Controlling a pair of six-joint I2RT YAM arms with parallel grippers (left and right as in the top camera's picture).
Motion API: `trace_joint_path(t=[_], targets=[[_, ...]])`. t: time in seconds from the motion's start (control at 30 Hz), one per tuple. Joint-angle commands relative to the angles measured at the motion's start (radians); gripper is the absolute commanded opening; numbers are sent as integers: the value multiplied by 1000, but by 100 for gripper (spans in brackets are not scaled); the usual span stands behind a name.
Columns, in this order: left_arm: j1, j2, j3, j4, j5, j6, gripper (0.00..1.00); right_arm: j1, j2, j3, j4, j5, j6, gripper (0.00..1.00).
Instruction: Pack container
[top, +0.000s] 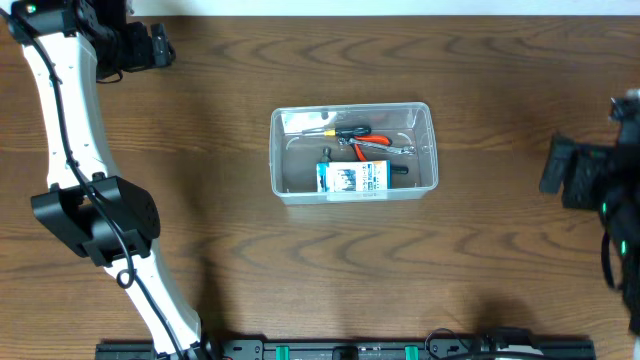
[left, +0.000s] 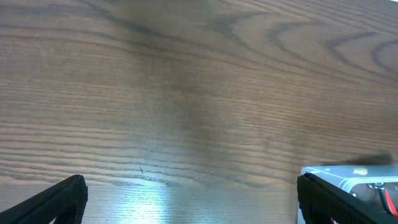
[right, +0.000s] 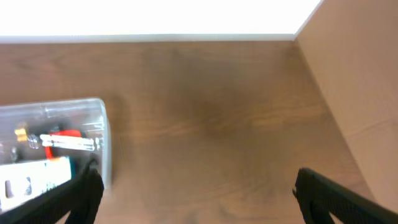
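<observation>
The left gripper (left: 191, 193) is hanging wide open over the wooden table (top: 200, 210), holding nothing. The right gripper (right: 196, 186) is hanging wide open too, also holding nothing. Farther out, the clear plastic container (top: 296, 165) is sitting mid-table, well apart from both. Inside, a blue-and-white box (top: 352, 178) is lying along the near wall. Red-handled pliers (top: 368, 146) are lying behind it, and what may be a small screwdriver (top: 340, 131) is resting at the back.
</observation>
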Motion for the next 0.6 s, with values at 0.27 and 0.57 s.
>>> trace_joint_path(t=[0.27,0.57], targets=[[4,-4,17,-3,9,-1,98,-5,-373,-444,318,-200,38,99],[4,-4,17,-3,9,-1,98,-5,-390,-477,261,-205,132,99]])
